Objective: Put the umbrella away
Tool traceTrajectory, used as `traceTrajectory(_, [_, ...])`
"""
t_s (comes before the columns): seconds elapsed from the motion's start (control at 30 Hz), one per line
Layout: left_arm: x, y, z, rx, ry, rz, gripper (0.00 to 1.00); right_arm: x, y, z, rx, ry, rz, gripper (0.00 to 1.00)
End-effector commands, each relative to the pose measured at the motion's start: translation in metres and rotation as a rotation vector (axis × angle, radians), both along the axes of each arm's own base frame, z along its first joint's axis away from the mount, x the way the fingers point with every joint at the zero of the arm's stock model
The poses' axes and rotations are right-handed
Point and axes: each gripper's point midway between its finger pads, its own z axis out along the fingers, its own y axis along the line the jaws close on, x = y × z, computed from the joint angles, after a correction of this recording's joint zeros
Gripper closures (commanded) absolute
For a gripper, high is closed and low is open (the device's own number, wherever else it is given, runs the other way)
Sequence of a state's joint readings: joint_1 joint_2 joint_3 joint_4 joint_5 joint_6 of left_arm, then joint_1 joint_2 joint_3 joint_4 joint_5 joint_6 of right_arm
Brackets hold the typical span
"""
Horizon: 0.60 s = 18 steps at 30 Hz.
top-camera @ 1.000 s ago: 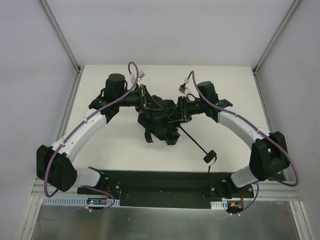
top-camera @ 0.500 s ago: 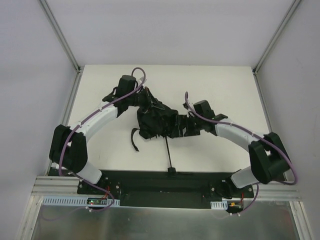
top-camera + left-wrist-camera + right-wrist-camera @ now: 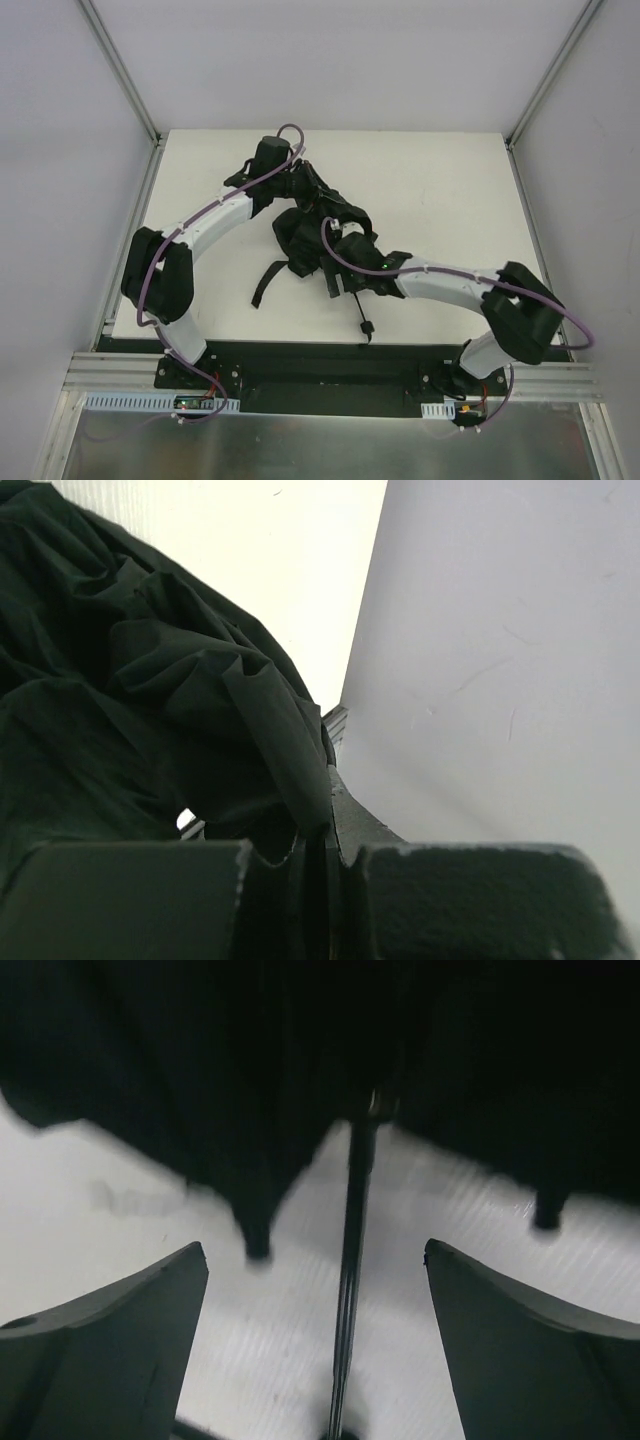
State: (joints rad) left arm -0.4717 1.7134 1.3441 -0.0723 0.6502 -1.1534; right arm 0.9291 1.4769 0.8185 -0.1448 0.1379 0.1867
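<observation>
Teamwork on a white table (image 3: pixel 450 180): 2 robot arms (image 3: pixel 440 283) are working over a half-collapsed black umbrella (image 3: pixel 318 238). It is lying bunched near the middle of the table, a little toward the far side. Its thin shaft (image 3: pixel 350 1260) is pointing back toward the arm bases and ending in a small knob (image 3: pixel 365 331) close to the near edge.

The left gripper (image 3: pixel 320 852) is pinching a fold of the black cloth (image 3: pixel 150 680) with its fingers fully closed. It is apparently holding the far side of the canopy up off the table while the other arm is lining up. The right gripper (image 3: pixel 312 1250) is hanging low over the table with its fingers spread wide and gripping nothing. The shaft is running between them and touching neither, which is looking like a set-up for grabbing it and pushing it into the canopy.

A loose strap (image 3: pixel 264 282) is trailing out of the cloth toward the near left, apart from both grippers. Purple cables (image 3: pixel 215 205) are running along each arm, and the right arm's cable is arching over the cloth near its wrist. Pale walls (image 3: pixel 300 60) are closing in the table on 3 sides.

Crumpled cloth is hanging over the top of the shaft, hiding where the 2 are joining. It is likely to be getting in the way of any clean fold.
</observation>
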Motion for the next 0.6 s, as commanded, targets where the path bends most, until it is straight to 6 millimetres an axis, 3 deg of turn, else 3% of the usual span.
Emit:
traceTrajectory(0.0, [-0.006, -0.001, 0.038, -0.042, -0.053, -0.014, 1.0, 0.044, -0.016, 0.001, -0.182, -0.162, -0.219, 0.14])
traceTrajectory(0.03, [-0.009, 0.0, 0.044, -0.047, -0.067, -0.02, 1.0, 0.048, -0.015, -0.001, -0.199, -0.187, -0.218, 0.2])
traceTrajectory(0.07, [-0.012, 0.001, 0.05, -0.055, -0.086, -0.029, 1.0, 0.051, -0.02, -0.005, -0.228, -0.207, -0.233, 0.36])
traceTrajectory(0.17, [-0.02, 0.017, 0.064, -0.057, -0.136, -0.008, 1.0, 0.051, -0.031, -0.015, -0.239, -0.224, -0.266, 0.67])
traceTrajectory(0.27, [-0.023, 0.038, 0.068, -0.054, -0.166, 0.025, 1.0, 0.043, -0.024, -0.023, -0.178, -0.198, -0.226, 0.95])
traceTrajectory(0.33, [-0.029, 0.045, 0.067, -0.058, -0.165, 0.018, 1.0, 0.037, -0.021, -0.026, -0.148, -0.179, -0.208, 1.0])
traceTrajectory(0.4, [-0.035, 0.048, 0.068, -0.06, -0.182, -0.003, 0.97, 0.034, -0.019, -0.013, -0.118, -0.191, -0.17, 1.0])
traceTrajectory(0.47, [-0.045, 0.051, 0.068, -0.062, -0.188, -0.012, 0.92, 0.034, -0.027, 0.008, -0.08, -0.234, -0.157, 1.0])
traceTrajectory(0.57, [-0.063, 0.055, 0.078, -0.072, -0.245, -0.049, 0.93, 0.038, -0.042, 0.06, -0.027, -0.352, -0.094, 1.0])
